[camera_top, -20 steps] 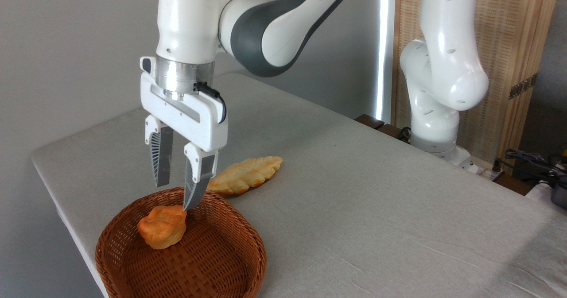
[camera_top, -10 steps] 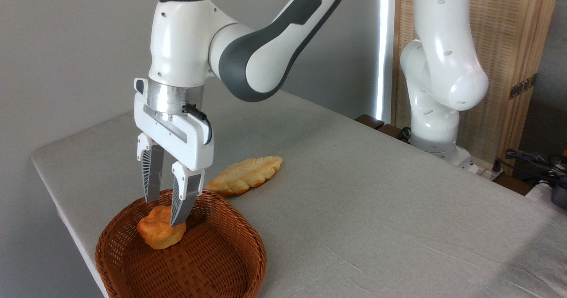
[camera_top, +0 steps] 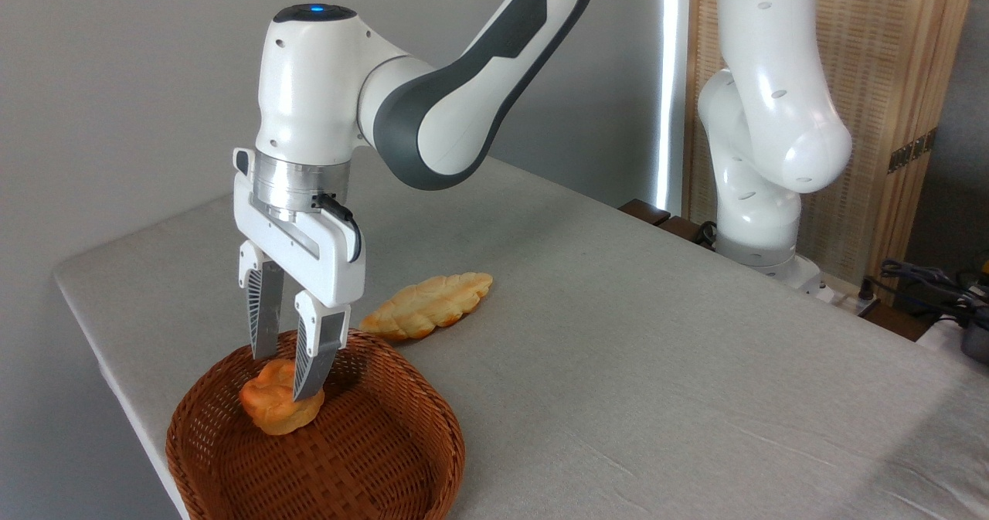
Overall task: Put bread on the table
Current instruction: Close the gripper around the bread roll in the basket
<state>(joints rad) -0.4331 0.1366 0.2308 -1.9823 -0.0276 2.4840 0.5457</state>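
Jaws [camera_top: 283, 375] vertical, straddling bread [camera_top: 280, 406]

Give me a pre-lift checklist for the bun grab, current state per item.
1. Bread straddled by the hand: ok, one finger on each side.
2. Fingers closed on the bread: not ok, the gripper is still fully open.
3. Bread off the basket floor: not ok, it sits inside, not lifted.
4. Fingers clear of the basket rim: ok, both tips are inside the rim.
5. Free drop spot on the table: ok, bare cloth to the right of the basket.
6. Braided loaf out of the way: ok, it lies behind the basket on the cloth.
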